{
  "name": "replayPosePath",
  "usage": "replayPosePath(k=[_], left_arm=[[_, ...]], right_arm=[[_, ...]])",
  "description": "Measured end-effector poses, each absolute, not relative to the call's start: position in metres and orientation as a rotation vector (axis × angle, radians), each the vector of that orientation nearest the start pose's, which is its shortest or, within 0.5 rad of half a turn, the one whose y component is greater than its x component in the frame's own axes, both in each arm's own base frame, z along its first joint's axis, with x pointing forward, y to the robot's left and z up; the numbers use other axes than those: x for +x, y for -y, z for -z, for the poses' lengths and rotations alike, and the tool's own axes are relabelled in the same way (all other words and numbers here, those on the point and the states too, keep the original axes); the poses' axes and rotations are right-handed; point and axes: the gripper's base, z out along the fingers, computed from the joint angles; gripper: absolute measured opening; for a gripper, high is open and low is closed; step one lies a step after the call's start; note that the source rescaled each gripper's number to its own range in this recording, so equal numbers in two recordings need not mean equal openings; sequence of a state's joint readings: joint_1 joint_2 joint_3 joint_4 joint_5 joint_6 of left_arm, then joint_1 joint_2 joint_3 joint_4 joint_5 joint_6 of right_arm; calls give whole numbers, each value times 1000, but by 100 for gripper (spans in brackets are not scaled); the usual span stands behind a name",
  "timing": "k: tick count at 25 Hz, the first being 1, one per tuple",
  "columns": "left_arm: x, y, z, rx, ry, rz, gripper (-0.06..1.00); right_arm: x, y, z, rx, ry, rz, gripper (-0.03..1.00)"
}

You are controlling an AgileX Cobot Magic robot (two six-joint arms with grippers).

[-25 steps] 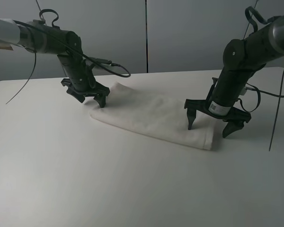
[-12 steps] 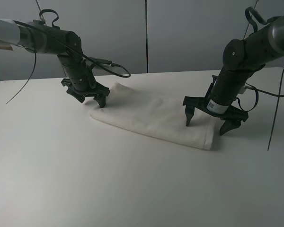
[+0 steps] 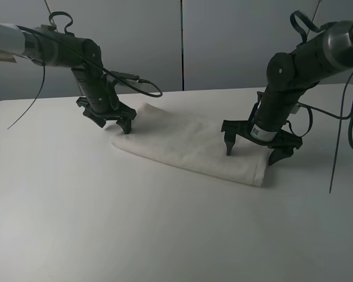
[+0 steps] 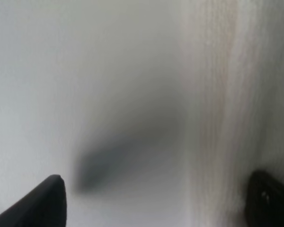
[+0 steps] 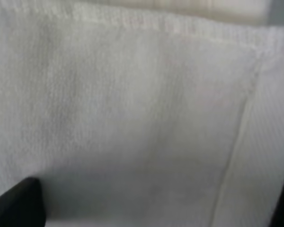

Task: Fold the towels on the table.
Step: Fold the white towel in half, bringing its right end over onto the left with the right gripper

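Exterior high view: the towel (image 3: 188, 144) lies on the table (image 3: 106, 223) as a long folded strip. It sits a little past the table's middle toward 12 o'clock, and its long axis runs from 10 o'clock to 4 o'clock.

The left fingers (image 3: 127, 125) stand at the strip's 10 o'clock end, spread wide and gripping nothing. One tip is at the towel's edge and the other is over bare table toward 9 o'clock of it. Whether the tips touch the surface cannot be told.

The right fingers (image 3: 228, 144) are likewise spread apart and hold nothing, straddling the strip near its 4 o'clock end. One tip points down at the cloth. The other is at or just past the towel's edge toward 3 o'clock; which one cannot be told.

The left wrist view is blurred. It shows bare table with a soft shadow beside the towel's ribbed edge, and two dark fingertips well apart.

In the right wrist view, terry cloth nearly fills the picture, with a stitched hem and a seam line. The dark tips are well apart.
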State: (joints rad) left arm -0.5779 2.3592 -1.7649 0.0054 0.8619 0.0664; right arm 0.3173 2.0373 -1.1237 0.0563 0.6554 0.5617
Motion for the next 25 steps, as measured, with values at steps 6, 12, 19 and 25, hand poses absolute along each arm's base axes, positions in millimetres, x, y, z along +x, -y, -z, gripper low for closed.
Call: replayPosePath(k=[6,12,19,25], left_arm=[[399,259,-103,937,-2792,69,98],[399,259,-103,941,-2790,69,98],[398,260,-103,943,-2790,74,98],[398,260,-103,949,-2790,73,98]], right_arm=[[335,-122,-92,377,-3052,-65,100],[337,-123,-90,357,-3057,-49,100],[337,-128,-89,342,-3046,-73,49],[338,-131,-88,342,-3041,-101,2]])
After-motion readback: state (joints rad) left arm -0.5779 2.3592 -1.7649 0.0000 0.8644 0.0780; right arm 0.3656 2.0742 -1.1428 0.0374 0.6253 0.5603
